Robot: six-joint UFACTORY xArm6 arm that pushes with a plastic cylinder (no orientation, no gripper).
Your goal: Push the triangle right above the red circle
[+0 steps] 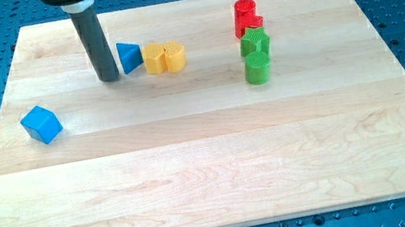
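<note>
Pushing is the step in hand: my tip (109, 77) stands just at the view's left of the blue triangle (129, 56), near or touching it, and there is no hand to open or close, only the rod. The triangle touches the 2 yellow blocks (164, 57) on its right, well apart from the red circle (244, 8), so the next push should go right and slightly up, past them, to above the circle. No readable writing is visible.
</note>
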